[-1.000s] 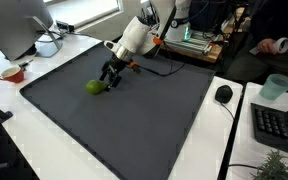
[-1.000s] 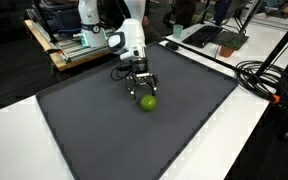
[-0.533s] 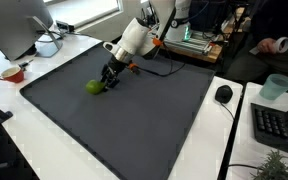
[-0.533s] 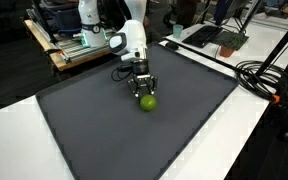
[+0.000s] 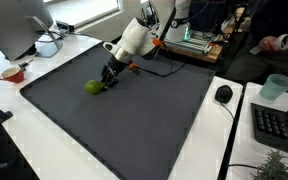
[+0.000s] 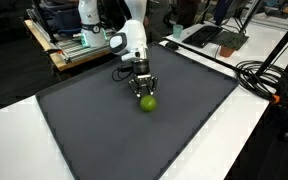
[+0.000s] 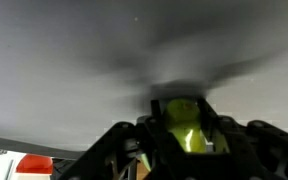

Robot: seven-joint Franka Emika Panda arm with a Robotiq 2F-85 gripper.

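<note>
The green pear (image 6: 147, 102) lies on the dark mat (image 6: 94, 130) that covers the desk (image 6: 239, 135), just above the middle of the frame. The 2 fingers (image 6: 135, 89) reach down from above and flank it. In the wrist view the pear (image 7: 184, 125) sits centred in the gap between the fingers (image 7: 124, 142), low in the frame. It is longish, with a long axis to align to. The fingers already pinch it.

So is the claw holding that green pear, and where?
Yes. The green pear sits on the mat between the gripper's fingers, which flank its sides and press on it.
</note>
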